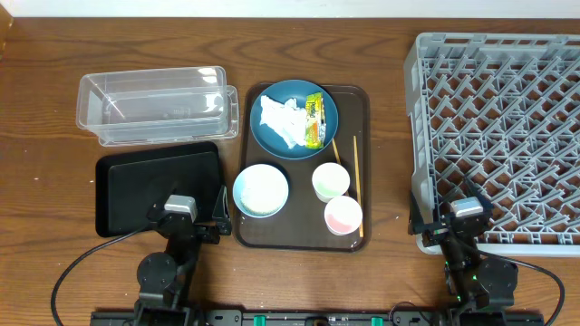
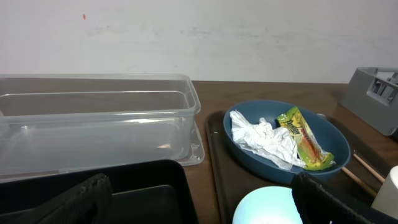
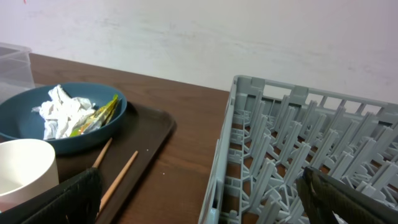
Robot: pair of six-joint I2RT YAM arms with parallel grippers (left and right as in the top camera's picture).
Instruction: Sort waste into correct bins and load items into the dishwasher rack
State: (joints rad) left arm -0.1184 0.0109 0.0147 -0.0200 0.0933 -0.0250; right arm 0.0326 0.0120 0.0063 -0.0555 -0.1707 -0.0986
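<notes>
Your left gripper is over the near edge of the black tray. Its jaws are spread wide and nothing is between them. Your right gripper is at the near left corner of the grey rack. Its jaws are spread wide too, and they hold nothing.

The clear tub stands just behind the black tray, on the wooden table. The brown tray lies between the black tray and the rack.

The rest of the things are on the brown tray. The blue plate is at the back. On the plate you can see the white tissue, with the yellow-green wrapper touching its right side. The light blue bowl is in front of the plate, on the left. The pale green cup is to the right of the bowl, and the pink cup is just in front of it. The two chopsticks lie along the right side of the brown tray, beside the cups.
</notes>
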